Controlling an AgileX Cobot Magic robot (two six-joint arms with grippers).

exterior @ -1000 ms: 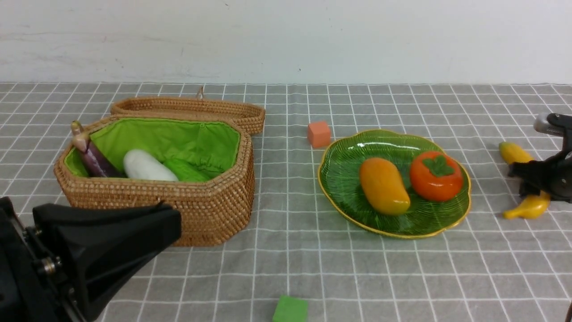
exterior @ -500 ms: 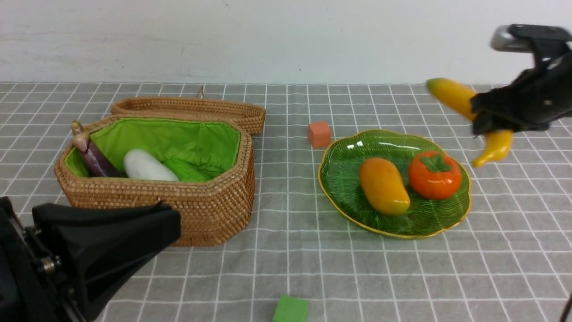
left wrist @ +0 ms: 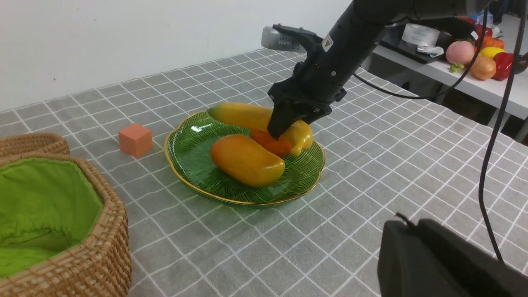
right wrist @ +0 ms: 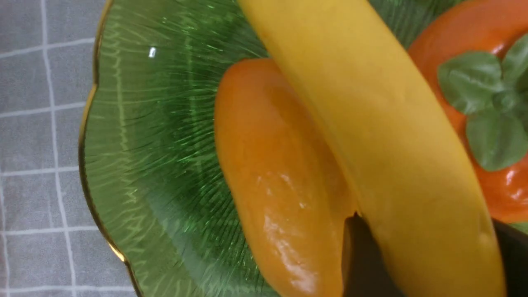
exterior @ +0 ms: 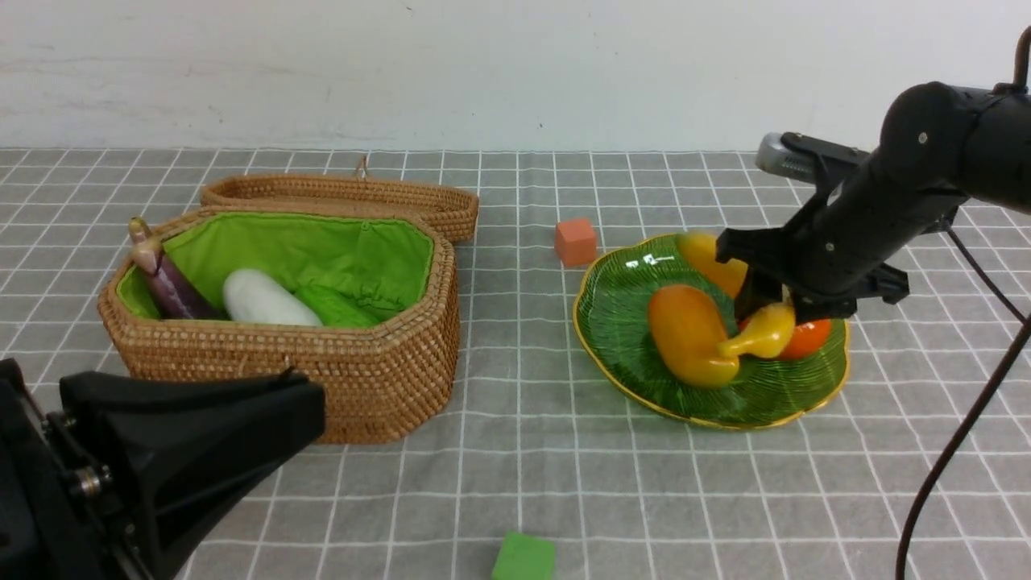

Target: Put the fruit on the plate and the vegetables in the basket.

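Observation:
My right gripper (exterior: 757,302) is shut on the curved yellow banana (exterior: 709,254) and holds it low over the green glass plate (exterior: 620,306). The banana lies across the mango (exterior: 689,334) and the persimmon (exterior: 805,338), which both rest on the plate. In the right wrist view the banana (right wrist: 371,123) fills the gap between my dark fingers (right wrist: 359,255). The wicker basket (exterior: 362,379) at the left holds the eggplant (exterior: 165,282) and the radish. My left gripper (exterior: 302,387) is shut and empty, near the basket's front.
A small orange cube (exterior: 574,241) sits just behind the plate's left rim. A small green cube (exterior: 523,557) lies at the table's front edge. The basket's lid (exterior: 338,193) lies open behind it. A side table with toy produce (left wrist: 474,62) stands beyond the right arm.
My right gripper lifted the banana from the table at the far right, carried it up and leftward, and now holds it low over the plate. The left arm has not moved.

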